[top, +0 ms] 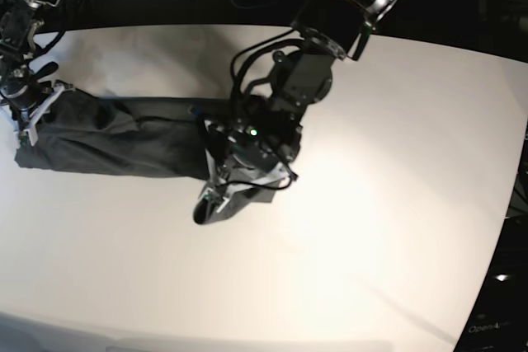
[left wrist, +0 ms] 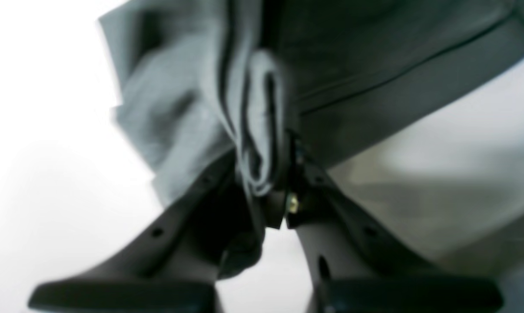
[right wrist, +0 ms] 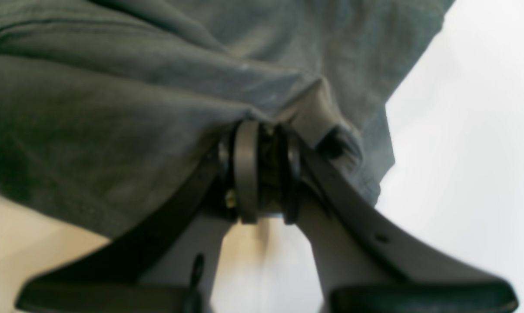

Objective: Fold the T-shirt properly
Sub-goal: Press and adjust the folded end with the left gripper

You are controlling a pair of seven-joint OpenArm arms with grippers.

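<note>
Two end effectors are closed on the cloth at once. The left end effector (left wrist: 268, 174) is pinched shut on a bunched, doubled edge of the T-shirt (top: 124, 142), and the right end effector (right wrist: 262, 167) is clamped on a gathered fold at the opposite end. Between them the garment is stretched as a long, narrow, dark band lying on the white table (top: 371, 228), toward its far left part in the base view. A lengthwise fold appears to be already made, and the step in hand is judged to be the carrying of one end over the other. For the next move, both grips should be kept closed and level, so that the edges are laid evenly before release.
</note>
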